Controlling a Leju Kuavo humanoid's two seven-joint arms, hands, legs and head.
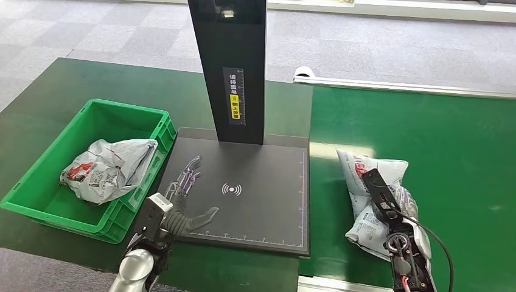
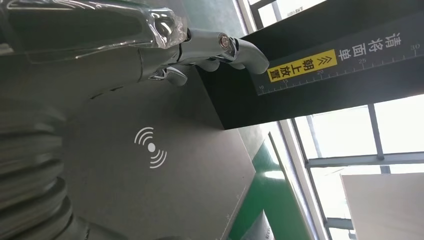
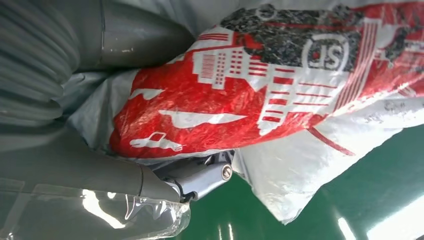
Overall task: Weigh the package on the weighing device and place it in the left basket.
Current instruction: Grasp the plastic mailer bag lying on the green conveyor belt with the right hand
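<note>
Scale [image 1: 243, 194]: flat black platform with a white wave mark at its centre and ruler marks along its edges, carrying a black upright post [image 1: 230, 67] at its far edge with a yellow label; nothing lies on the platform. Left hand [image 1: 182, 204]: over the platform's near-left part, fingers apart and stretched toward the post, thumb pointing toward the wave mark, holding nothing; the left wrist view shows the fingertips [image 2: 245, 52] close before the post. Package [image 1: 371, 194]: white plastic bag with red print, lying on the green table [image 1: 462, 158] just right of the scale. Right hand [image 1: 395, 210]: on the package, right of the scale; the right wrist view shows the thumb and fingers [image 3: 200, 177] closed around the bag on both sides. Basket [image 1: 36, 194]: green plastic crate touching the scale's left edge, holding 1 grey-white bag [image 1: 106, 170] with red print and a label
</note>
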